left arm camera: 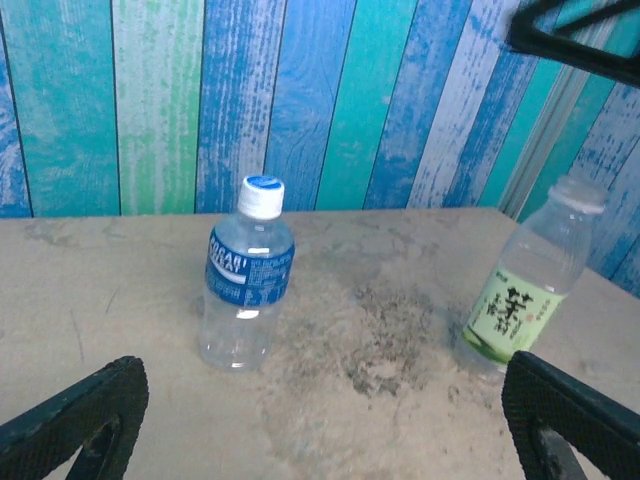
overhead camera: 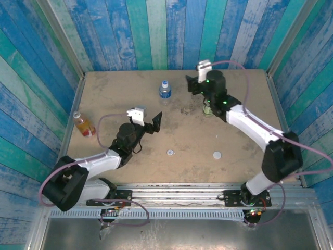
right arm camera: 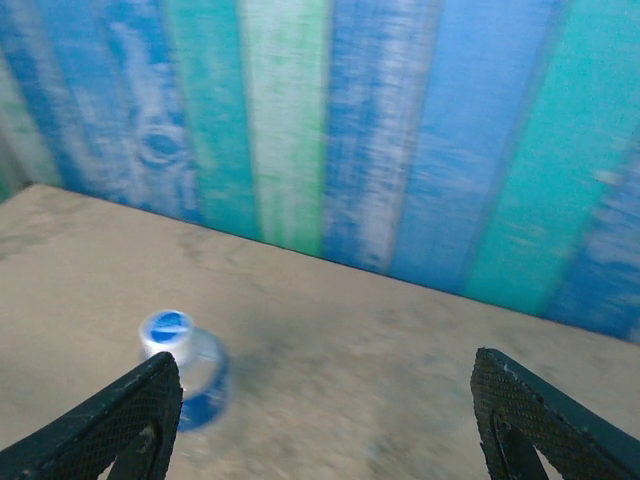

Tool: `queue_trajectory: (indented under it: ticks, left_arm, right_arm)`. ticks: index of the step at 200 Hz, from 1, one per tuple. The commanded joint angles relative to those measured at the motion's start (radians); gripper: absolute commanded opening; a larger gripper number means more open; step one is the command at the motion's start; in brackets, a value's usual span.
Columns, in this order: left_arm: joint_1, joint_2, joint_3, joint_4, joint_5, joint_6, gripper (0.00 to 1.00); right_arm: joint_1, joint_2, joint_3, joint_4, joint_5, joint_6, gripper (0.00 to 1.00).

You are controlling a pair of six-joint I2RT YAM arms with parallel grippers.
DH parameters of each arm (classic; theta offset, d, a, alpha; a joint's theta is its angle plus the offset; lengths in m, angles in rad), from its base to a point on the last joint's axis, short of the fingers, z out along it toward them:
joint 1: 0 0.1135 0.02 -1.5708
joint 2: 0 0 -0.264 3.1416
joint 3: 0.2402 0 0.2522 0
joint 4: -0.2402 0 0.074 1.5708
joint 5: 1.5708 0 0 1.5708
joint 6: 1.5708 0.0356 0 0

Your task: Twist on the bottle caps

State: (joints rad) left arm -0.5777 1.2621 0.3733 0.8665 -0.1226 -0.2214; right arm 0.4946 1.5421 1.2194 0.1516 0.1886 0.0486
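The blue-label bottle [overhead camera: 165, 90] stands at the back centre with its blue-topped cap [left arm camera: 262, 195] on it. Under my right arm stands the pale yellow-green bottle [overhead camera: 208, 109], also in the left wrist view [left arm camera: 522, 290], with a bare-looking neck. The orange bottle [overhead camera: 83, 124] is by the left wall. Two pale caps [overhead camera: 170, 152] [overhead camera: 217, 154] lie flat near the front. My left gripper [overhead camera: 148, 121] [left arm camera: 325, 430] is open and empty, facing the two back bottles. My right gripper [overhead camera: 193, 82] [right arm camera: 325, 430] is open, above and behind the green bottle, with the blue-label bottle [right arm camera: 188, 375] low to its left.
Painted plank walls [overhead camera: 156, 31] close in the table [overhead camera: 130, 88] at the back and both sides. A dark stain [left arm camera: 395, 335] marks the board between the two back bottles. Part of my right arm [left arm camera: 575, 35] hangs over the green bottle.
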Motion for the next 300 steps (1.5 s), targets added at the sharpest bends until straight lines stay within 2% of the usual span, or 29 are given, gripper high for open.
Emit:
queue_trajectory:
  ticks: [1, 29, 43, 52, 116, 145, 180, 212, 263, 300]
  left_arm:
    - [0.001, 0.059, 0.042, 0.051, -0.046, -0.047, 0.98]
    - [0.001, 0.092, 0.073, 0.026, -0.043, -0.008, 1.0]
    - [0.001, 0.106, 0.083, 0.02, -0.033, 0.008, 0.94]
    - [0.001, 0.107, 0.084, 0.021, -0.031, 0.01, 0.94]
    - [0.001, 0.117, 0.11, -0.034, -0.016, 0.025, 0.94]
    - [0.001, 0.128, 0.113, -0.028, 0.008, 0.03, 0.94]
    - [0.001, 0.135, 0.118, -0.022, 0.039, 0.034, 0.94]
    - [0.0, 0.141, 0.12, -0.021, 0.069, 0.056, 0.94]
    - [-0.045, 0.184, 0.158, -0.034, 0.079, 0.129, 0.94]
    - [-0.114, 0.266, 0.211, 0.018, 0.097, 0.218, 0.94]
  right_arm:
    - [-0.049, -0.068, -0.075, -0.146, 0.079, 0.029, 0.78]
    - [-0.121, -0.087, -0.074, -0.255, -0.018, 0.023, 0.8]
    - [-0.142, -0.056, -0.039, -0.311, -0.048, 0.015, 0.81]
    - [-0.153, -0.034, -0.019, -0.331, -0.071, 0.013, 0.8]
    - [-0.192, 0.102, 0.107, -0.447, -0.149, -0.008, 0.68]
    - [-0.192, 0.108, 0.113, -0.457, -0.147, -0.018, 0.53]
    - [-0.192, 0.101, 0.096, -0.457, -0.148, -0.027, 0.47]
    - [-0.192, 0.081, 0.086, -0.449, -0.189, -0.039, 0.38]
    - [-0.163, 0.003, 0.05, -0.443, -0.262, -0.022, 0.31]
    - [-0.062, -0.052, 0.026, -0.445, -0.266, 0.025, 0.3]
